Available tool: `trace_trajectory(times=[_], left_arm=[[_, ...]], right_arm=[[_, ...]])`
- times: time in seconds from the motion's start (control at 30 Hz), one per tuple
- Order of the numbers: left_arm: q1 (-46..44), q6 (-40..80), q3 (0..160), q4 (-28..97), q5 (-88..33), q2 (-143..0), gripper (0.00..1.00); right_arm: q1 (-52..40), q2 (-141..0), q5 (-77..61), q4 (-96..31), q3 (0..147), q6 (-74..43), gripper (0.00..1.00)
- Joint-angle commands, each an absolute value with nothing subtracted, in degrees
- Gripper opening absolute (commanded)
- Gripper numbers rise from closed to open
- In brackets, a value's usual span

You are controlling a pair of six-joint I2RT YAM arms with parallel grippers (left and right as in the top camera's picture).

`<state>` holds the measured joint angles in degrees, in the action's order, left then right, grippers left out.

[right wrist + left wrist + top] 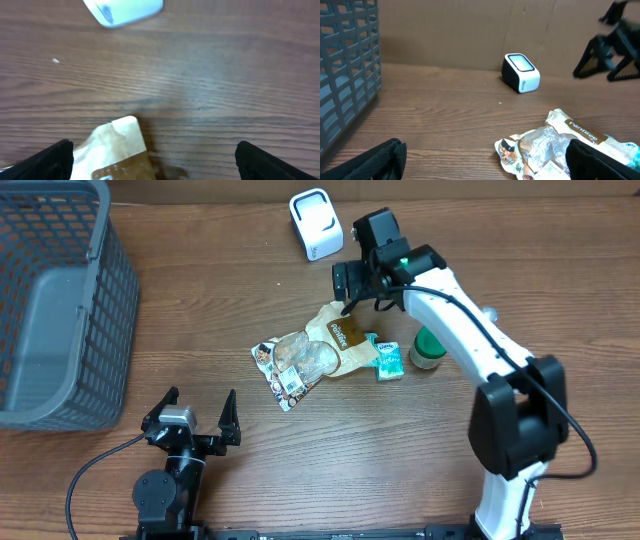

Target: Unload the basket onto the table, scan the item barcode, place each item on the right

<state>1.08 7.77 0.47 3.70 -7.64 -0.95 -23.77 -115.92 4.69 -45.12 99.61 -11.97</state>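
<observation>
The white barcode scanner [316, 224] stands at the back of the table, also in the left wrist view [521, 73] and at the top edge of the right wrist view [125, 10]. The items lie in a pile mid-table: a tan and brown pouch [340, 335] [117, 150] [580, 131] with a clear window and a white barcode label, a teal box [388, 360] and a green tub [428, 348]. My right gripper [358, 288] [155, 165] hovers open over the pouch's top end, holding nothing. My left gripper [197, 412] [485, 170] is open and empty near the front edge.
A grey mesh basket [55, 300] [345, 75] fills the left side of the table. The right arm [470, 330] reaches over the green tub. A cardboard wall [470, 30] stands behind the scanner.
</observation>
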Motion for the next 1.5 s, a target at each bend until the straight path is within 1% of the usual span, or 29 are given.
trace_trajectory(times=[0.0, 0.43, 1.47], left_arm=[[0.60, 8.16, 0.27, 3.90, -7.03, -0.27, 0.99], [0.60, 8.16, 0.27, 3.90, -7.03, -0.27, 0.99], [0.62, 8.16, 0.27, 3.90, -7.03, -0.27, 1.00]], right_arm=[[-24.10, -108.64, 5.06, -44.93, 99.33, -12.01, 1.00], [-24.03, -100.42, 5.06, -45.30, 99.33, -12.01, 1.00], [-24.03, -90.85, 5.08, -45.54, 99.31, -12.01, 1.00]])
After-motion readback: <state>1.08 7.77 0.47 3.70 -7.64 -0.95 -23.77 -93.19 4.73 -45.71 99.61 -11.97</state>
